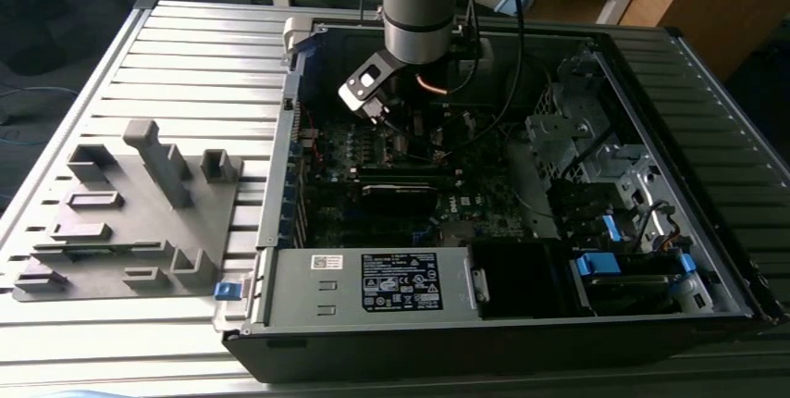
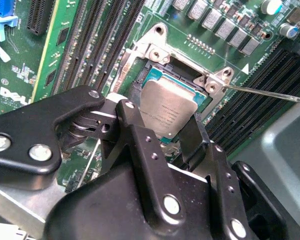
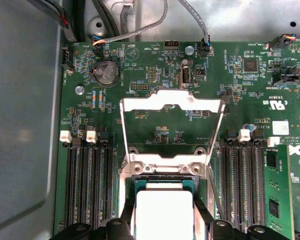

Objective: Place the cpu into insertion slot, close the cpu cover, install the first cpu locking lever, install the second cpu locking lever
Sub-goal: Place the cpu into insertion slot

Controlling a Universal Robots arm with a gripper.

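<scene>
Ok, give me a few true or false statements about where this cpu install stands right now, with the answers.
1. The cpu cover is shut over the insertion slot. False: in the first wrist view it is swung open, away from the slot.
2. The hand has the cpu between its fingers. True.
3. The cpu lies on the grey tray. False: it is at the insertion slot, inside the computer case.
4. The computer case lies open, with its circuit board exposed. True.
5. The grey tray lies to the exterior view's right of the case. False: it lies to the exterior view's left.
</scene>
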